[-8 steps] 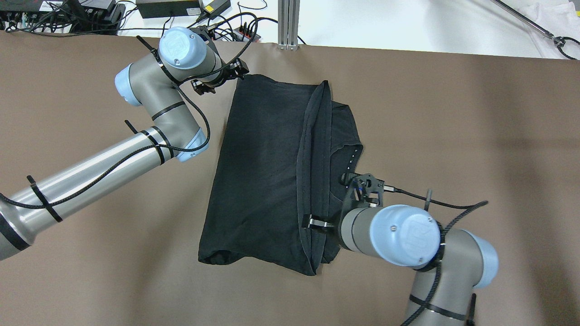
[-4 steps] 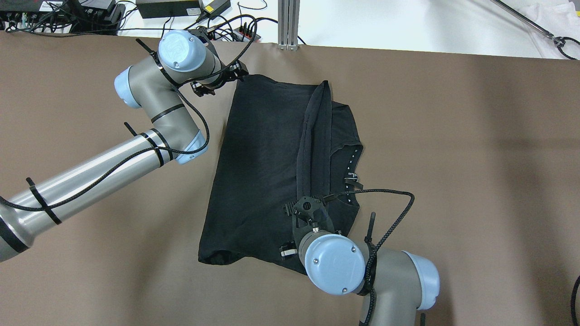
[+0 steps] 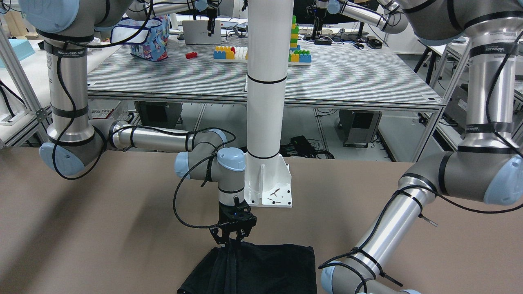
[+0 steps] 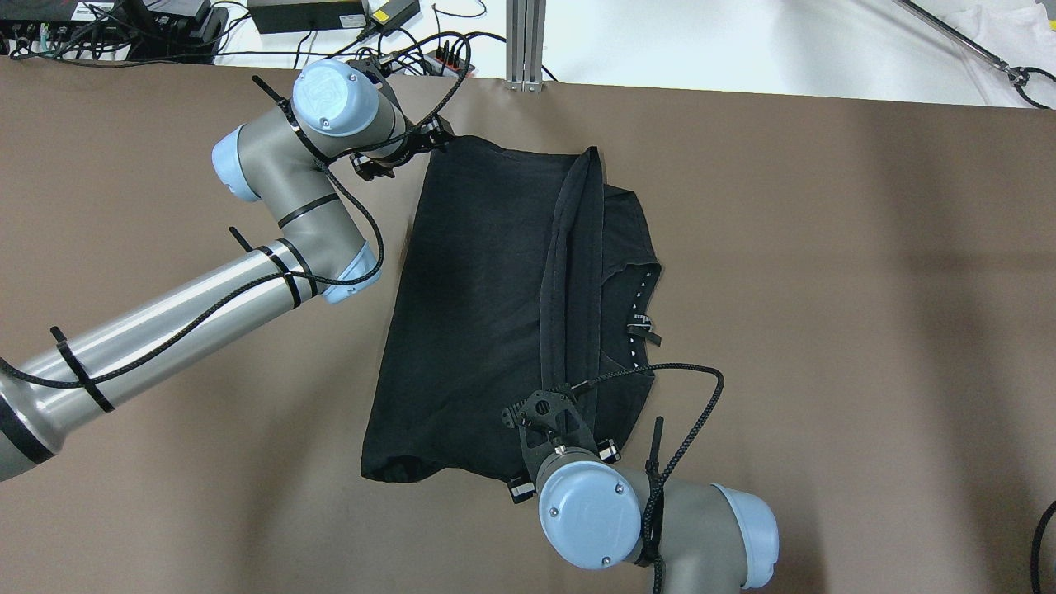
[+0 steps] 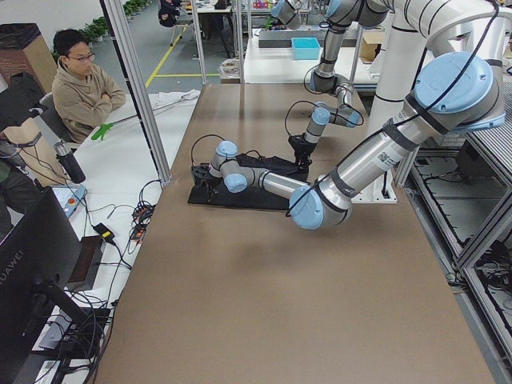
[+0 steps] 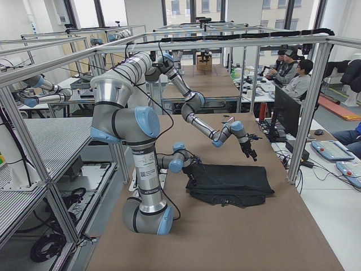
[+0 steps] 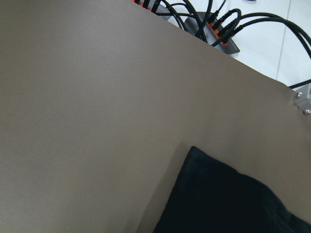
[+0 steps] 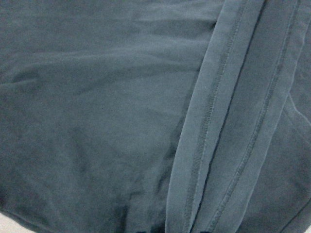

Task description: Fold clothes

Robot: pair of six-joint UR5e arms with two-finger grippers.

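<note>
Black clothes (image 4: 478, 313) lie part-folded mid-frame on the brown surface (image 4: 825, 289). The right pincer (image 3: 232, 243) points straight down, clamped on their hem at the lower edge. The left pincer (image 4: 437, 134) is by the upper-left corner; can't tell if apart or together.

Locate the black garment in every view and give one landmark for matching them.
Front-facing: black garment at bottom centre, cut off.
Overhead: garment at centre.
Exterior left: garment left of centre.
Exterior right: garment right of centre.
Left wrist: garment in bottom right corner.
Right wrist: garment fills the picture.
Landmark: stitched hem strip, seen overhead, front-facing, right wrist.
</note>
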